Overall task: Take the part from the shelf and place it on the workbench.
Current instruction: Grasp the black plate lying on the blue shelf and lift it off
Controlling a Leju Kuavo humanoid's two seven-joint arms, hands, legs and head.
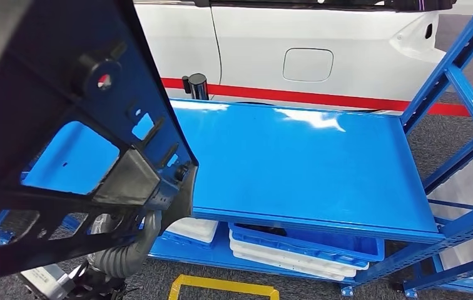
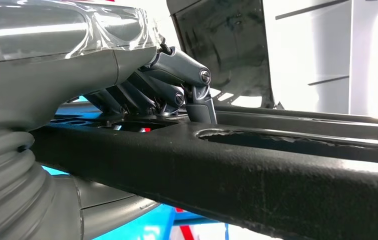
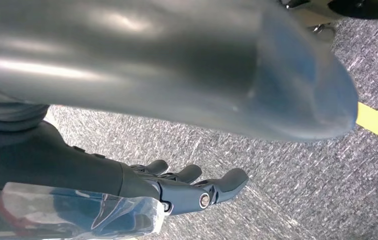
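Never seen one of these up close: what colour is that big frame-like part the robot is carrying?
Black part, held in the left hand; head view shows it best.

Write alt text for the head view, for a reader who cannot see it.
A large black frame-like part fills the left foreground, held up from below by the robot's left hand. Behind it lies a bare blue shelf deck with white and blue trays stacked beneath, and a white car body beyond.
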